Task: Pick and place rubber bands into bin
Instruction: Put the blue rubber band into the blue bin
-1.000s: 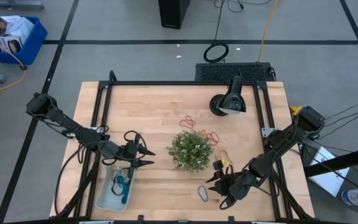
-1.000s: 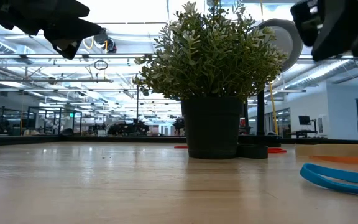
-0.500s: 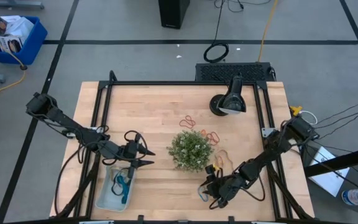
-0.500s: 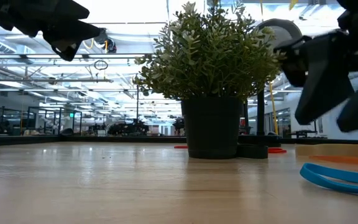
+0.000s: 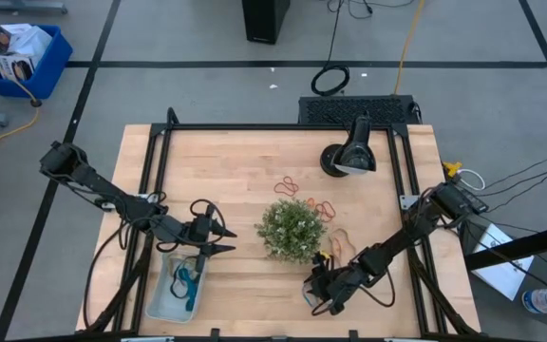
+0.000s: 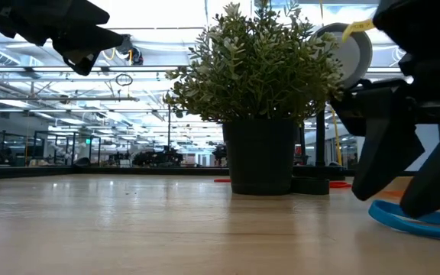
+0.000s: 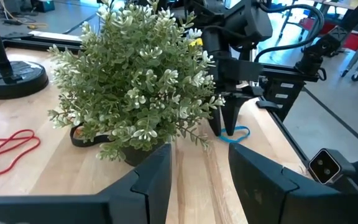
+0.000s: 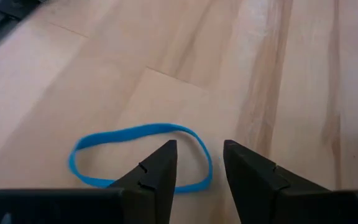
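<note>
A blue rubber band (image 8: 142, 155) lies flat on the wooden table, near its front edge and right of the plant (image 5: 292, 228). My right gripper (image 8: 197, 152) is open and slants down low over the band's end, one finger on each side of the strand; in the low view its fingertips (image 6: 392, 200) stand just above the band (image 6: 426, 221). Whether they touch it I cannot tell. My left gripper (image 5: 228, 241) waits open and holds nothing, left of the plant and above the pale bin (image 5: 160, 302), which holds a few bands (image 5: 188, 278).
More bands lie behind and right of the plant: red (image 5: 286, 185), orange (image 5: 326, 209), tan (image 5: 340, 237). A dark band (image 7: 86, 137) lies at the pot's foot. A black lamp (image 5: 349, 157) stands at the back right. There is bare wood at the far left.
My right gripper has come down and toward the table's left edge, from beside the blue band to low over its end. Its fingers have kept the same gap. The band has not moved.
</note>
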`<state>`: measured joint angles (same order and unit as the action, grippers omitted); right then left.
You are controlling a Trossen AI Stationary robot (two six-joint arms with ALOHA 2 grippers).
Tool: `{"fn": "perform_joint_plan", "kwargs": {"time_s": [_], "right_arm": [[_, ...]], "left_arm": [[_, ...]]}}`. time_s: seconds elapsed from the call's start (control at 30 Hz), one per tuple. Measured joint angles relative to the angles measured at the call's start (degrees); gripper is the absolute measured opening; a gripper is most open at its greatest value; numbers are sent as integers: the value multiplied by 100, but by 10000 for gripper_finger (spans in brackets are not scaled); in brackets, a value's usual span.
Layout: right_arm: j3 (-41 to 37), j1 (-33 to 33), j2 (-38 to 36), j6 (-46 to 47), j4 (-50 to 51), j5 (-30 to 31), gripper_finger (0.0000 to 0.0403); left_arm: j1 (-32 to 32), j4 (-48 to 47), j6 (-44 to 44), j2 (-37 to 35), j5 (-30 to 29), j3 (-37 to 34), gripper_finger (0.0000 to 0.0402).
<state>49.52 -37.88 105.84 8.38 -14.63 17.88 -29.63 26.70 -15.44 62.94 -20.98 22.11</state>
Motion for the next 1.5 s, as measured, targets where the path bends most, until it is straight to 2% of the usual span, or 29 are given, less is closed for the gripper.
{"fn": "perform_joint_plan", "kwargs": {"time_s": [0.23, 0.37, 0.73, 1.07, 1.3, 1.5], "right_arm": [[2, 108, -9, 283, 350, -24, 103], [2, 113, -9, 264, 328, -237, 82], [2, 104, -7, 253, 311, -365, 5], [-17, 104, -195, 441, 341, -473, 2], [-17, 102, -846, 439, 607, -431, 1], [-15, 102, -1615, 384, 1003, -152, 1]], "left_arm": [[0, 1, -4, 0, 1, 0, 166], [0, 2, -4, 0, 1, 0, 166], [0, 2, 0, 0, 1, 0, 166], [0, 4, 9, 0, 1, 0, 166], [0, 52, -233, 0, -1, 0, 166], [-1, 59, -444, 0, -1, 0, 166]]}}
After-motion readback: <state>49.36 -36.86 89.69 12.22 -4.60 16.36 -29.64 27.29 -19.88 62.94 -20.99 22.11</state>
